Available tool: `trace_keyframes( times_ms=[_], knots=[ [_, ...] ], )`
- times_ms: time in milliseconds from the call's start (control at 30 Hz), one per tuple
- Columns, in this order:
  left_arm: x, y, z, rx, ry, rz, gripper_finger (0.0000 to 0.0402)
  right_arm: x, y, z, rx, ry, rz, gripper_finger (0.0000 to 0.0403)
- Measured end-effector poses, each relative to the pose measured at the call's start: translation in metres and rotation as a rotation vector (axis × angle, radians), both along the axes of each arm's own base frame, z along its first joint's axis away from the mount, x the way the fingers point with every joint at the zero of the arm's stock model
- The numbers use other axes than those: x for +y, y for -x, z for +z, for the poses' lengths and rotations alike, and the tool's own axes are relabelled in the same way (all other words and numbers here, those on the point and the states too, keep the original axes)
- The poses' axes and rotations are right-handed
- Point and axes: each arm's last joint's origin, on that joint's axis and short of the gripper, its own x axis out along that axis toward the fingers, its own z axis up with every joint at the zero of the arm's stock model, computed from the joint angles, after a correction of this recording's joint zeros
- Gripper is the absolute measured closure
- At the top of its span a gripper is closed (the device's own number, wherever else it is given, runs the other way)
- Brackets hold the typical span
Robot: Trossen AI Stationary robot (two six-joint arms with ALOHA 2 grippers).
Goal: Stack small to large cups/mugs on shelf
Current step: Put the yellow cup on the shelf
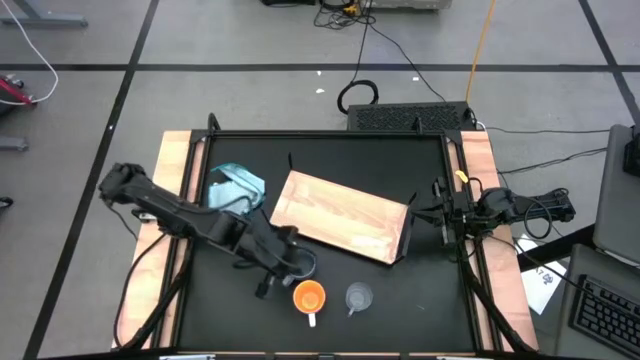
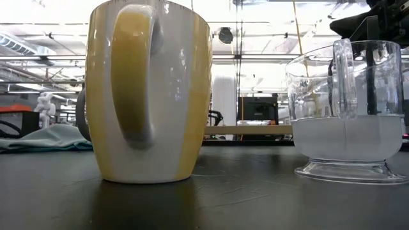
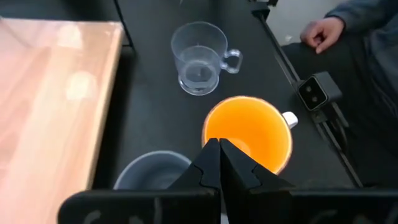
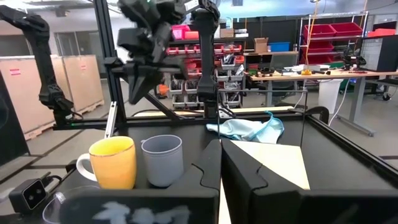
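Observation:
The orange mug [image 1: 309,297] with a pale handle and the clear cup [image 1: 358,297] stand upright on the black table near its near edge. The blue-grey mug [image 3: 155,173] stands beside the orange mug [image 3: 249,134]; in the high view my left gripper partly hides it. The light-wood shelf [image 1: 340,215] lies flat mid-table. My left gripper [image 3: 219,155] is shut and empty, up in the air over the two mugs, as the right wrist view [image 4: 149,62] shows. My right gripper [image 4: 221,155] is shut and empty at the table's right edge [image 1: 445,212].
A teal cloth [image 1: 235,188] lies at the far left beside the shelf. A small camera [image 3: 317,92] sits at the near edge, close to the orange mug. A person's hand [image 3: 323,31] rests beyond the table's near edge.

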Motion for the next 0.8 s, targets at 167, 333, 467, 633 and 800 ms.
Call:
trace_keyframes(
  times_ms=[167,333,467,633,800],
  knots=[
    [-0.009,-0.02,-0.008,0.053,-0.012,0.006,0.0401,0.0,0.0,0.0,0.001,0.0,0.0,0.0403],
    [-0.018,-0.035,-0.013,0.098,-0.015,0.005,0.0401,0.0,0.0,0.0,0.002,0.0,-0.001,0.0403],
    [-0.026,-0.043,-0.012,0.114,-0.007,0.01,0.0401,0.0,0.0,0.0,0.001,0.0,-0.001,0.0403],
    [-0.028,-0.046,-0.009,0.138,0.022,0.044,0.0392,0.0,0.0,0.0,0.001,0.0,0.0,0.0403],
    [-0.029,-0.045,-0.009,0.142,0.025,0.037,0.037,0.0,0.0,0.0,0.0,0.0,0.0,0.0403]
  ],
)
